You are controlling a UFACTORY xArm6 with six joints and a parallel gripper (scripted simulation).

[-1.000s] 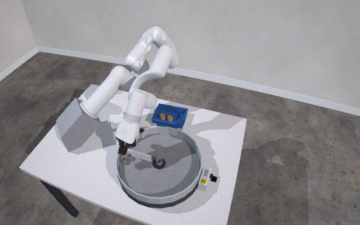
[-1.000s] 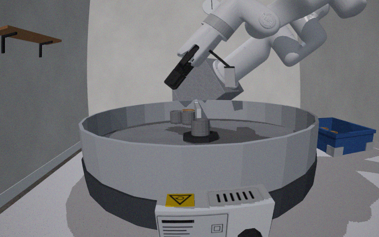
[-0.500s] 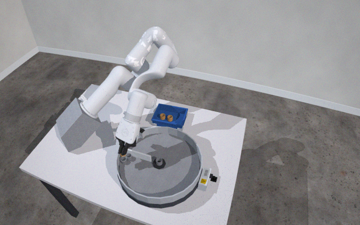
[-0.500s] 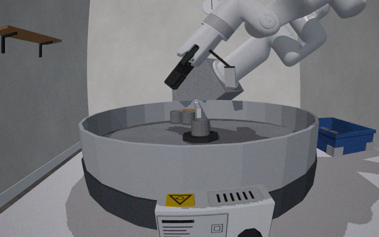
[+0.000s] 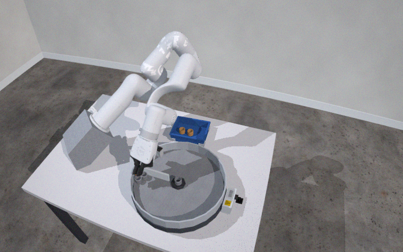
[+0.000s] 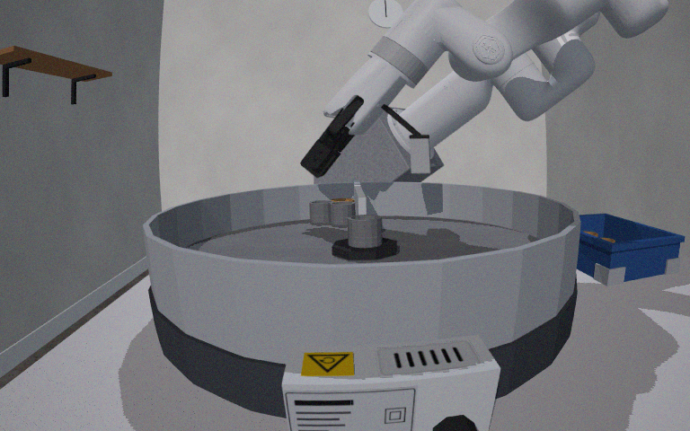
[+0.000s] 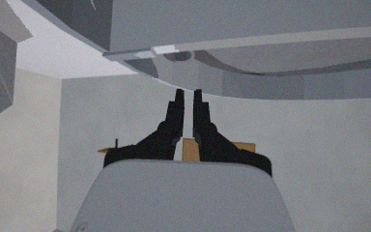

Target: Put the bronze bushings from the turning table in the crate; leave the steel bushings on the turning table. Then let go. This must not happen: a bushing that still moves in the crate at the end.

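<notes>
Nearest the lens, a walled turning table holds a bronze bushing, mostly hidden behind steel bushings. Above it, the gripper tilts, fingers nearly together, gripping nothing; the coming pick appears to lie below. Beyond, a blue crate holds two bronze bushings.

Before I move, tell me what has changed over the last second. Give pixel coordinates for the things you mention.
The arm (image 5: 151, 122) (image 6: 407, 50) has brought the jaws slightly lower, toward the turning table (image 5: 178, 220) (image 6: 356, 304). Nothing was visibly gripped or released. The two bronze bushings (image 5: 181, 130) (image 5: 190, 132) in the crate (image 5: 204, 130) (image 6: 635, 259) and the visible steel bushings (image 5: 178, 180) (image 6: 364, 232) stayed put.
</notes>
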